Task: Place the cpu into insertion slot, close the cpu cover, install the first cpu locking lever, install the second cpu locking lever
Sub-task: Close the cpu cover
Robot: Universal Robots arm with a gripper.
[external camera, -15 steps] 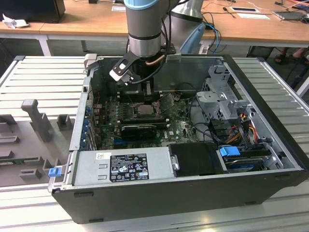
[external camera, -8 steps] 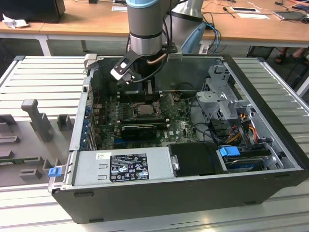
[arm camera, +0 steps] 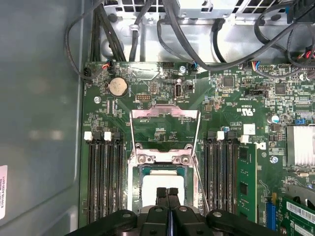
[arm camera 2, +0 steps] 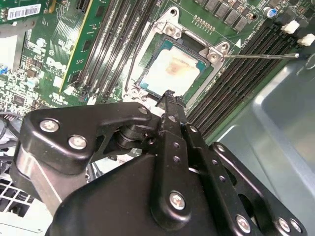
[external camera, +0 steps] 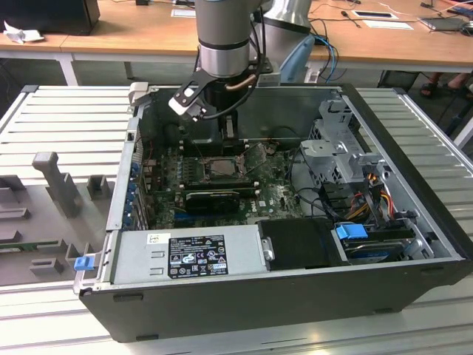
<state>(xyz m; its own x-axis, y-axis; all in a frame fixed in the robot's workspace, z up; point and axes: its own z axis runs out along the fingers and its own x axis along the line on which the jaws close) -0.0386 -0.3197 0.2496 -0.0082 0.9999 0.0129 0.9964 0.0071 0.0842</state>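
Note:
The cpu [arm camera: 162, 183] lies flat in the insertion slot [arm camera: 136, 173], its silver top [arm camera 2: 172, 71] showing a brownish smear. The cpu cover [arm camera: 165, 114] is swung open away from the slot on its hinge, with green board showing through its square cut-out. Two thin wire locking levers [arm camera: 197, 142] [arm camera 2: 261, 55] stand loose beside the slot. My gripper [arm camera: 167, 192] hangs just over the near edge of the cpu with its black fingers [arm camera 2: 170, 98] pressed together and nothing between them. In the exterior view the gripper [external camera: 224, 148] reaches down into the case above the slot [external camera: 218, 168].
The motherboard [arm camera: 231, 108] lies in an open computer case [external camera: 414, 244]. Memory slots [arm camera: 106, 172] flank the socket on both sides. Cables [arm camera: 236, 54] run along the board's edge. A power supply [external camera: 188, 255] and a drive cage [external camera: 340, 155] crowd the case. A grey case wall [arm camera: 39, 123] stands close beside the board.

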